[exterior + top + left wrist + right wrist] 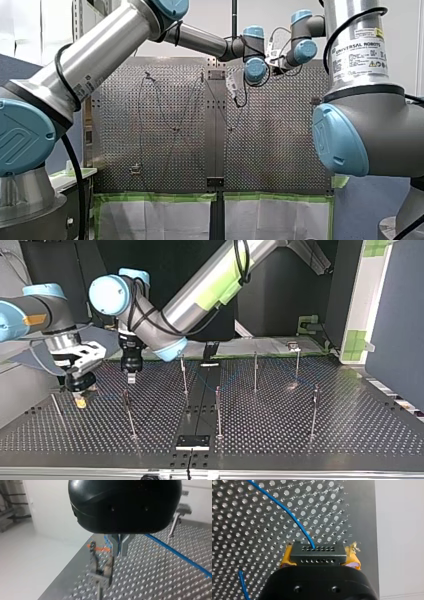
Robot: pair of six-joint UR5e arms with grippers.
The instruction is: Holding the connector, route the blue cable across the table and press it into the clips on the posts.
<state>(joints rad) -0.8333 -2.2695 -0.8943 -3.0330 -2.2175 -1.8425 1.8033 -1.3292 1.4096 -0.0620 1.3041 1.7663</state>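
- Beneath it all, a perforated table of dull grey metal, dotted edge to edge with small round holes.
- Standing on it, thin upright metal posts, spread from left to right in the top view, some with small dark clips at the top.
- Clamped in my right gripper, at the top view's near left: a black rectangular connector, matte, with two rows of tiny holes across its face.
- Pressed against the connector's two ends, soft yellow pads, frayed at the corners. Jaws parted only by the connector's width and clenched hard on it.
- Plugged into the connector's upper row, a thin, smooth blue cable, curving away over the holes, with a second short stretch beside the gripper's black body.
- In the top view, traced only faintly rightward across the table among the posts; cannot tell which clips hold it.
- Just right of the right gripper and a little farther off in the top view, my left gripper, pointing down under a glossy black domed housing.
- Narrow bare-metal fingers, drawn together to a thin slit, tips clear of the table.
- Cable running at or just behind those fingers and stretching straight away to one side. Possibly pinched between them, but too blurred to say.
- Under the left gripper, a slim post carrying a small clip, both blurred.
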